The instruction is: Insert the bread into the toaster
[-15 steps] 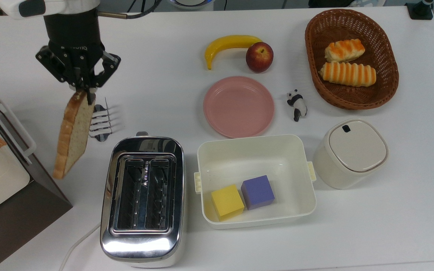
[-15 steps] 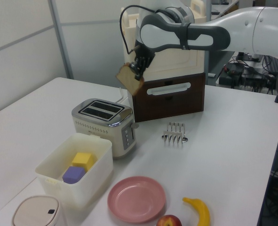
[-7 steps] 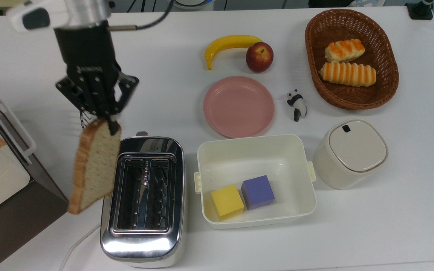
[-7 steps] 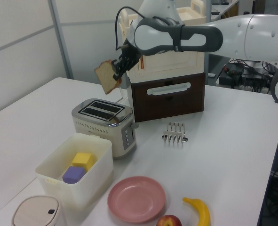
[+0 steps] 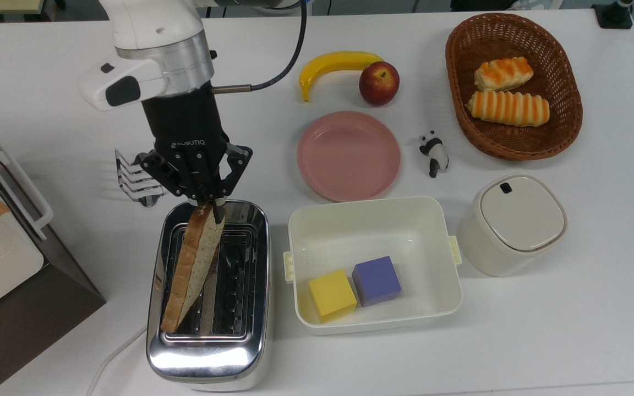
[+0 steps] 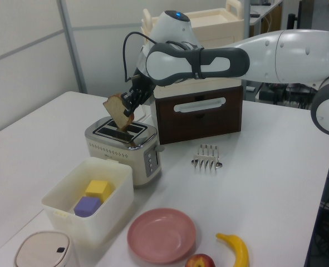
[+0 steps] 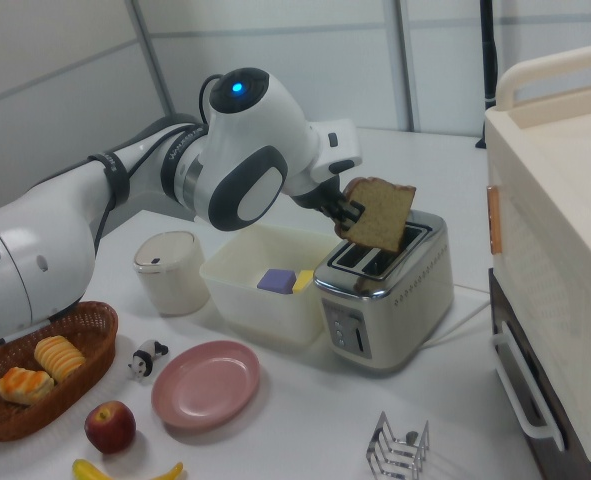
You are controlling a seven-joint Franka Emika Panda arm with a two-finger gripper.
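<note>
I work over a white counter (image 5: 570, 330). On it stands the shiny chrome two-slot toaster (image 5: 208, 352) with a white base, at the top view's lower left, just beside a white plastic bin (image 5: 375, 217).

The flat slice of tan-brown wholemeal bread (image 5: 193, 264) with a darker crust hangs above the toaster, clear of the slots in the right view, and tilted. In the top view it lies over the slot on the top view's left.

I judge the slice light, soft and easily crushed or torn; a pinch at one crust edge lets it swing, so a moderate grip near the upper edge, leaving the lower edge free to enter the slot, suits it.

The white arm reaches in from the top view's upper left, wrist pointing down and canted toward the toaster. The black two-finger end effector (image 5: 207, 203) is clamped on the slice's upper end.
</note>
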